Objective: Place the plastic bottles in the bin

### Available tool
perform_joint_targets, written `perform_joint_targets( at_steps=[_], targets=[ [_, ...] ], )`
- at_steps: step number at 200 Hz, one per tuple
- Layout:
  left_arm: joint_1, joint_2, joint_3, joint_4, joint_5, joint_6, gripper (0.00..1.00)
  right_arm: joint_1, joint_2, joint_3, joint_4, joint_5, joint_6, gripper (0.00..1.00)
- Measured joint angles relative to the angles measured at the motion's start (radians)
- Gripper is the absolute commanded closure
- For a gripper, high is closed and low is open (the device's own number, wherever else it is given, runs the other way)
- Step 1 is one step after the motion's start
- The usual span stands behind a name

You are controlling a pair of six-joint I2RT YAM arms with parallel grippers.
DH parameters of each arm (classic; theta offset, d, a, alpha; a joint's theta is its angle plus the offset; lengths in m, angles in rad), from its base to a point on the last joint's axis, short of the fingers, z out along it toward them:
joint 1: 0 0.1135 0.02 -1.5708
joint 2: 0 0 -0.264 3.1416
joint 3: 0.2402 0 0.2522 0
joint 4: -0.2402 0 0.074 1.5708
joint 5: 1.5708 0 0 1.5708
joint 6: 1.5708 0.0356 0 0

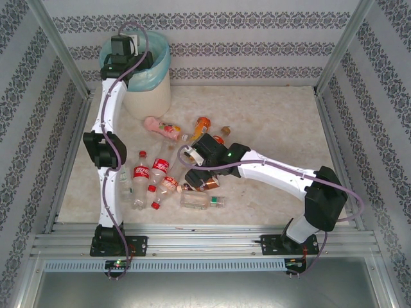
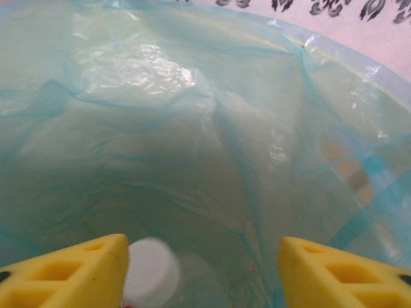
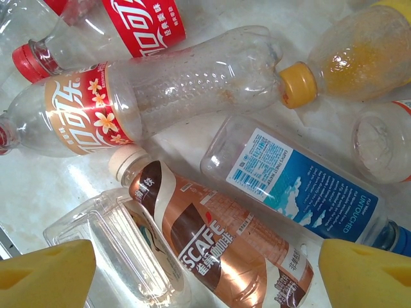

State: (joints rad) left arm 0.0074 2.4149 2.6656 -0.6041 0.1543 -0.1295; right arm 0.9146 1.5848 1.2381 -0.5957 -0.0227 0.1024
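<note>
Your left arm (image 1: 104,115) stretches along the left edge of the table (image 1: 282,122) to the bin (image 1: 151,96), which stands in the far left corner with its turquoise liner (image 1: 159,61) folded over the rim. The left jaws hang over the bin's mouth, spread wide and released. In the left wrist view their yellow fingers (image 2: 77,273) frame the crumpled liner, and a white-capped bottle (image 2: 151,273) shows blurred just beside one finger (whether the two touch, you cannot tell).

Your right arm (image 1: 276,172) reaches from the near right corner toward the middle of the table, where the plastic bottles (image 1: 170,176) lie scattered on their sides, closer to the near edge than the far one. The right jaws stand parted and empty over the pile. In the right wrist view a brown coffee bottle (image 3: 218,250) with a cream cap lies between their fingers (image 3: 45,276). A clear square-sided bottle (image 3: 122,250) rests against it on one side and a blue-labelled bottle (image 3: 302,186) on the other. Beyond them lie a clear bottle with a red flowered label (image 3: 160,90) and an orange bottle (image 3: 359,51), its yellow cap nearly touching the clear one's base.

From above, a pink bottle (image 1: 160,127) lies between the pile and the bin, well apart from both jaws.
</note>
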Motion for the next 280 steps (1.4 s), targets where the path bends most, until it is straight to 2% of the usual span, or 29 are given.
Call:
perform_joint_targets(
  at_steps=[46,107,138,160,200,225,255,280],
  targets=[
    [0.032,-0.091,0.0,0.009,0.057,-0.076,0.39,0.0,0.001,0.009,0.001,0.001,0.0,0.12],
    [0.032,-0.174,0.001,0.013,0.109,-0.126,0.43,0.0,0.002,0.01,0.0,0.016,0.0,0.13],
    [0.013,-0.233,-0.011,0.002,0.104,-0.129,0.43,0.0,-0.024,0.01,-0.006,0.059,-0.005,0.14],
    [-0.038,-0.351,-0.082,-0.016,0.084,-0.108,0.42,-0.008,-0.062,0.01,-0.006,0.103,-0.01,0.15],
    [-0.242,-0.649,-0.393,-0.006,0.035,0.007,0.38,-0.124,-0.129,-0.021,0.02,0.111,0.054,0.17],
    [-0.358,-0.814,-0.666,0.014,0.032,0.078,0.38,-0.137,-0.158,-0.043,0.035,0.083,0.06,0.17],
    [-0.381,-0.998,-1.01,0.042,0.05,0.098,0.37,-0.133,-0.157,-0.043,0.052,0.033,0.06,0.2],
    [-0.381,-1.168,-1.266,0.052,0.07,0.105,0.33,-0.119,-0.151,-0.046,0.065,-0.017,0.03,0.21]
  ],
)
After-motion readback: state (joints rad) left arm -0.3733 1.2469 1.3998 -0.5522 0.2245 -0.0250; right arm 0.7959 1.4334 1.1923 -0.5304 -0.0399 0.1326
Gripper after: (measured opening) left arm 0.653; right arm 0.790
